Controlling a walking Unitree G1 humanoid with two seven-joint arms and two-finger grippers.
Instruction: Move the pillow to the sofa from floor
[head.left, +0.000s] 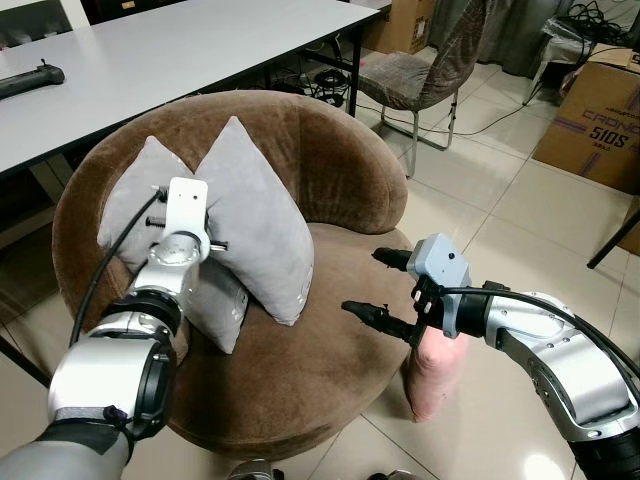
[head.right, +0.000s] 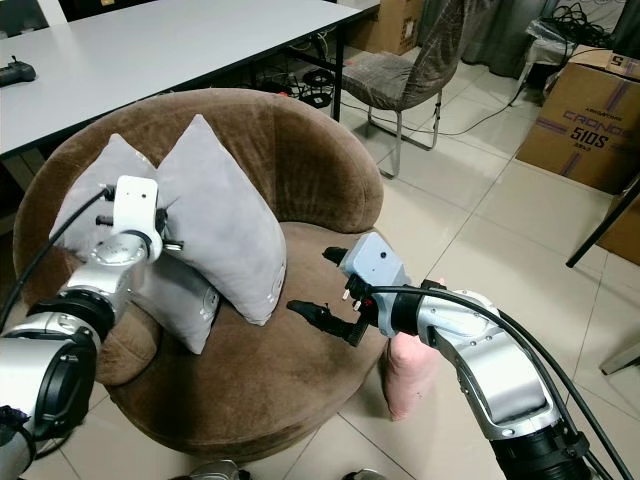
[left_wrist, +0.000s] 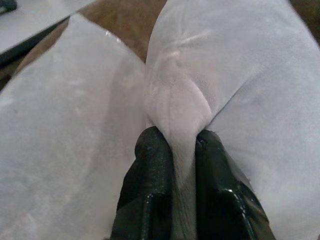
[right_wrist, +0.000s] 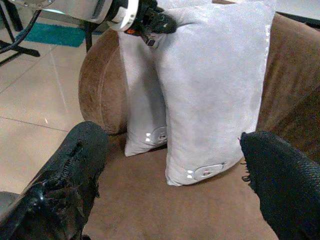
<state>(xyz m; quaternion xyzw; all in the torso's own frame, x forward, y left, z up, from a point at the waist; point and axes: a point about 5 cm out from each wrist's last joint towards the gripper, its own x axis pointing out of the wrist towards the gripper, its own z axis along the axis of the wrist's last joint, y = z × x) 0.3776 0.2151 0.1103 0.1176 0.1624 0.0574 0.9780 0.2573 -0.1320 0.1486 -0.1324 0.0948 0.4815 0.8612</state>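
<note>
Where left gripper (left_wrist: 175, 150) pinches grey pillow (left_wrist: 240, 80) (jaws closed), sofa (head.left: 330, 160)

**Left gripper pinched on fabric, right gripper spread wide**

The left arm reaches forward from the lower left, its silver forearm and wrist pointed up toward the back of the sofa (head.left: 330, 150). The left gripper (left_wrist: 174, 150) has its two black fingers (left_wrist: 150, 170) drawn close together, nipping a fold of the grey pillow (head.left: 255, 215) between them.

The right arm comes in from the lower right, elbow bent, forearm running leftward over the front edge of the sofa seat. The right gripper (head.left: 378, 285) has its fingers well apart, holding nothing, with the fingertips pointing toward the left arm.
</note>
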